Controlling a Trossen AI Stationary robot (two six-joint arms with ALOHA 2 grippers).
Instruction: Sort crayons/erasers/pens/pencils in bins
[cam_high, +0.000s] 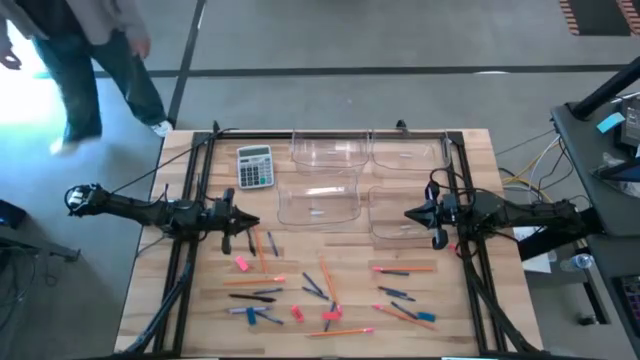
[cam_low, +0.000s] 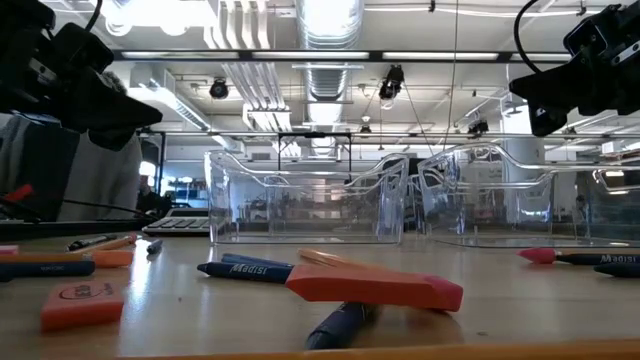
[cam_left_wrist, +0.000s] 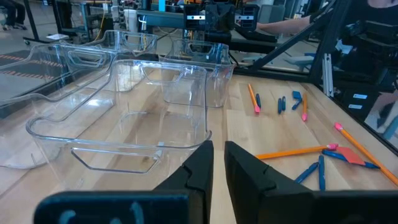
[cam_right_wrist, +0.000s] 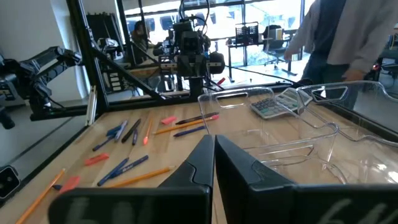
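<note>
Four clear bins (cam_high: 318, 203) stand in two rows on the table's far middle. On the near half lie scattered orange pencils (cam_high: 403, 267), dark and blue pens (cam_high: 255, 296), short blue sticks (cam_high: 250, 315) and pink erasers (cam_high: 242, 264). My left gripper (cam_high: 252, 222) hovers left of the bins, above the nearest pencils. In its wrist view (cam_left_wrist: 219, 162) the fingers are shut but for a narrow slit, with nothing between them. My right gripper (cam_high: 410, 213) hovers over the near right bin (cam_high: 405, 225), shut and empty (cam_right_wrist: 213, 155).
A grey calculator (cam_high: 255, 166) lies left of the far bins. A black frame (cam_high: 190, 190) runs along the table's left, right and far sides. A person (cam_high: 90, 50) walks on the floor beyond the far left corner. A pencil (cam_low: 375, 288) lies near the front edge.
</note>
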